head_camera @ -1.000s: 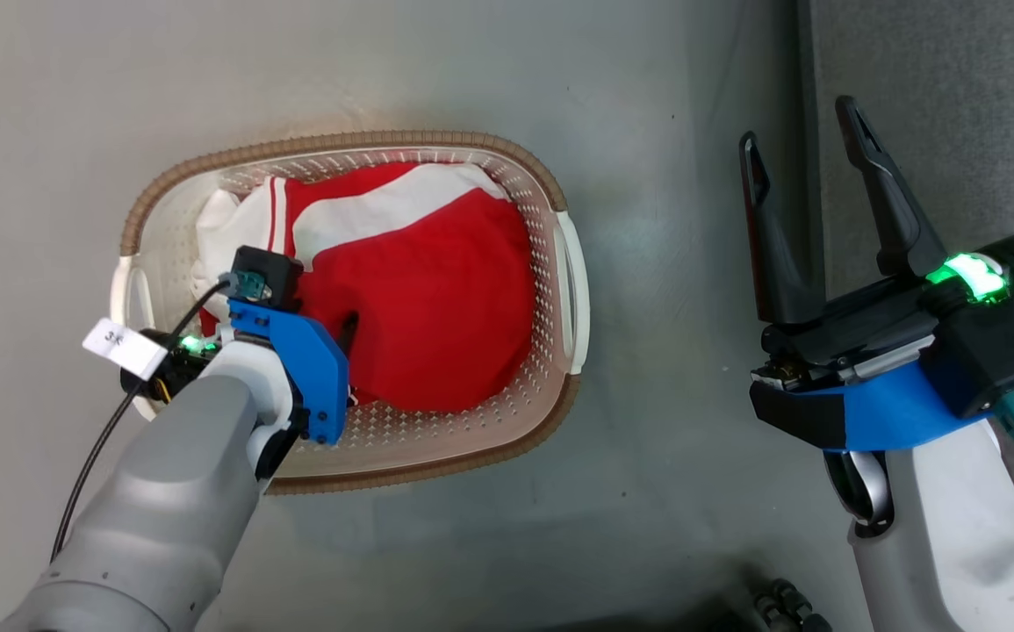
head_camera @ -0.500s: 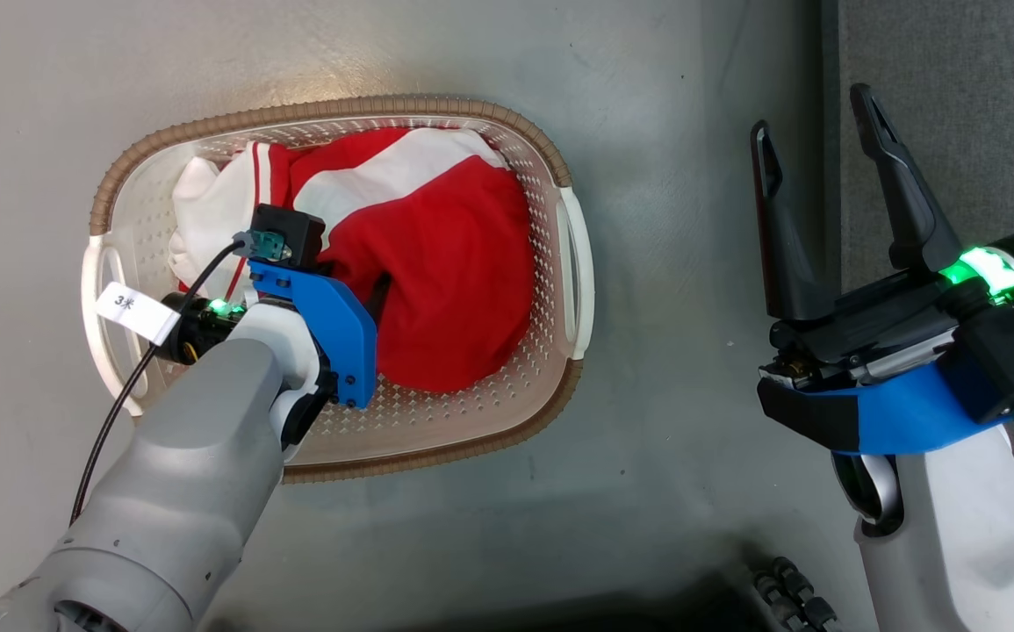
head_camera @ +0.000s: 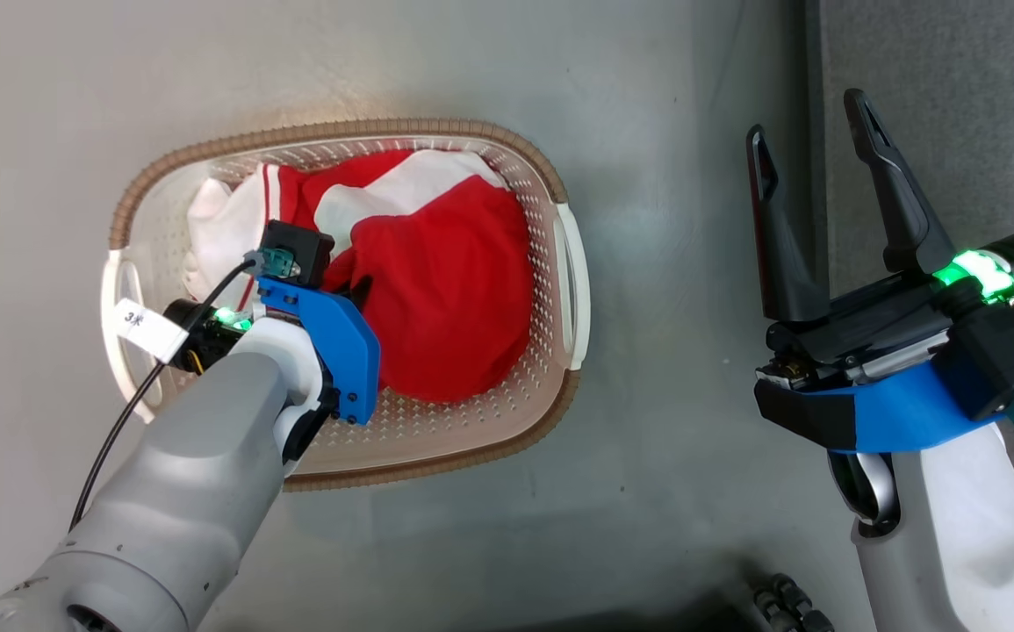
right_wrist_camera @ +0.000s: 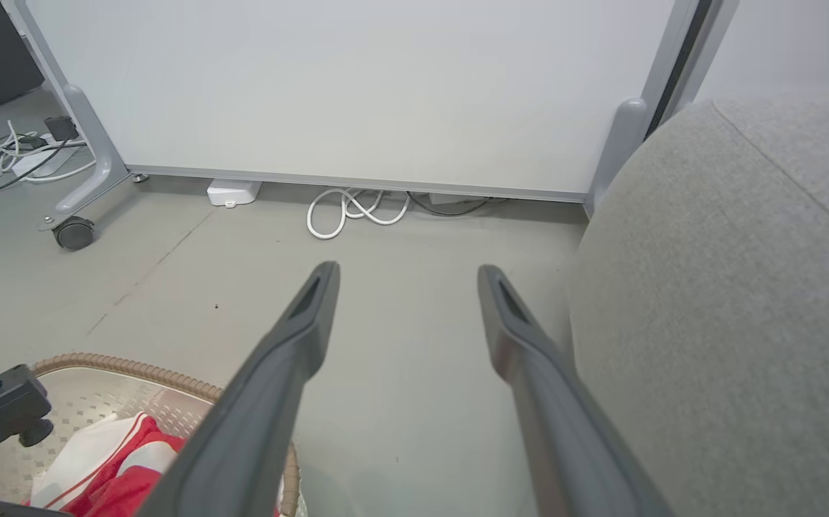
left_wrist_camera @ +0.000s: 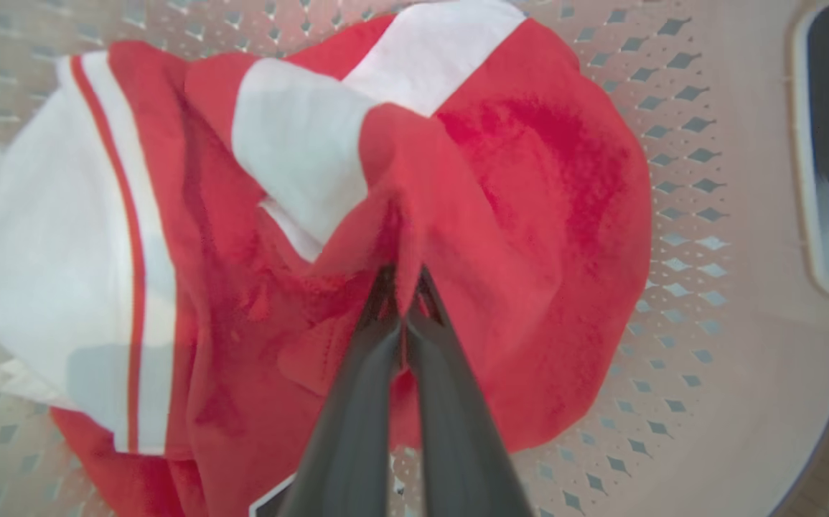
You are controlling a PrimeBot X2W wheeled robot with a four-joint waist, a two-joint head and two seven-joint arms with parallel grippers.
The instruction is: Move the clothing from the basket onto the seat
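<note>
The cream perforated basket [head_camera: 340, 133] with a brown rim stands on the grey floor and holds the clothing [head_camera: 458, 298], red jerseys with white panels and stripes. My left gripper [head_camera: 359, 291] reaches down into the basket. In the left wrist view its fingers [left_wrist_camera: 403, 287] are shut, pinching a raised fold of the red clothing [left_wrist_camera: 529, 215]. My right gripper [head_camera: 805, 118] hangs open and empty over the floor between the basket and the light-grey seat [head_camera: 954, 105]. The right wrist view shows that gripper [right_wrist_camera: 407, 273] with the seat [right_wrist_camera: 730, 287] to its right and the basket rim [right_wrist_camera: 134, 366] at lower left.
A white panel on a wheeled frame [right_wrist_camera: 349, 86] stands beyond the floor ahead of the right gripper, with a caster [right_wrist_camera: 73, 233] and a coil of white cable [right_wrist_camera: 357, 208] at its foot. Dark cables [head_camera: 787, 606] lie by my base.
My left gripper has closed on the red fabric, which is now bunched up at its fingertips. The head camera shifted a little. The right gripper stayed open and still.
</note>
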